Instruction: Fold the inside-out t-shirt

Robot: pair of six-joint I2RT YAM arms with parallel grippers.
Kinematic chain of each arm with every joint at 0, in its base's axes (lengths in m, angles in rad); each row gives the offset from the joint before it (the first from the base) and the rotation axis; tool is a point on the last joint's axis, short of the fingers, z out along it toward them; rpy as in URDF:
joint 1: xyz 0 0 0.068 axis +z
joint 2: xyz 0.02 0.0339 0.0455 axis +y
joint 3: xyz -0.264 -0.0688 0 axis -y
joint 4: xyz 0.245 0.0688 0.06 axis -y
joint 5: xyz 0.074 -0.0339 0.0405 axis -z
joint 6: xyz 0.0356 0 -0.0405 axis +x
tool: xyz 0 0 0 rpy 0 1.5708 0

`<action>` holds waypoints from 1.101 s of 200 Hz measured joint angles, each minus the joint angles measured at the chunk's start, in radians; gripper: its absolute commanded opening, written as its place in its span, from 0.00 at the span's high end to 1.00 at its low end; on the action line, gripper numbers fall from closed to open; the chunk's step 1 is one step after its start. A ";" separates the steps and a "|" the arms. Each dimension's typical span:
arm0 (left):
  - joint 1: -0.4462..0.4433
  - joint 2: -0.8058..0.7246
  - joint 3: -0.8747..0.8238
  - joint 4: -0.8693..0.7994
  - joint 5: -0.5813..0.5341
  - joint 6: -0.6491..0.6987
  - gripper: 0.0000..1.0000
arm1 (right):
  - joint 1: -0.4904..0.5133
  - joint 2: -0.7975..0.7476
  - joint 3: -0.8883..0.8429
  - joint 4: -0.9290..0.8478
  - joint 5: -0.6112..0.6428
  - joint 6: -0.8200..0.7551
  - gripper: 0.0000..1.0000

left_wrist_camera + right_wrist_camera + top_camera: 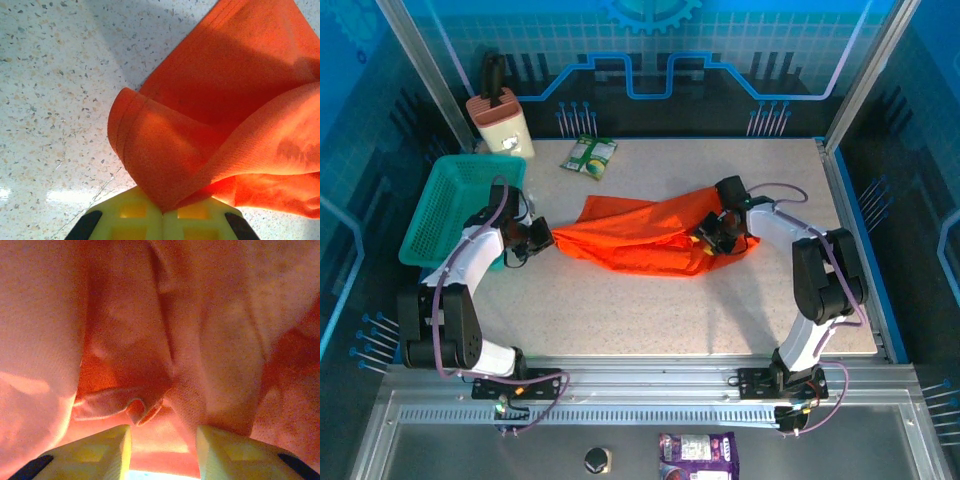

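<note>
Left hand (162,211) is clenched on a hemmed edge of the inside-out t-shirt (230,90), probably to pull it flat for folding. Right hand (161,440) has its fingers (95,447) apart with bunched cloth between them, and I cannot tell whether they grip it. Farther out, the t-shirt lies crumpled and stretched between both hands across the middle of the surface (650,310).

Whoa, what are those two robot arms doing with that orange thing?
They are working on an orange-red t-shirt that lies bunched and wrinkly in the middle of the table. The left gripper is pinching the end of the shirt nearest it, right by a stitched hem. The right gripper is pressed into the other end, with its fingers apart and cloth between them. The shirt is not folded neatly yet.
</note>
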 measured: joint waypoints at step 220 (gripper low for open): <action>0.000 0.000 0.000 0.000 -0.001 0.000 1.00 | -0.027 0.035 -0.092 0.223 -0.086 0.374 0.90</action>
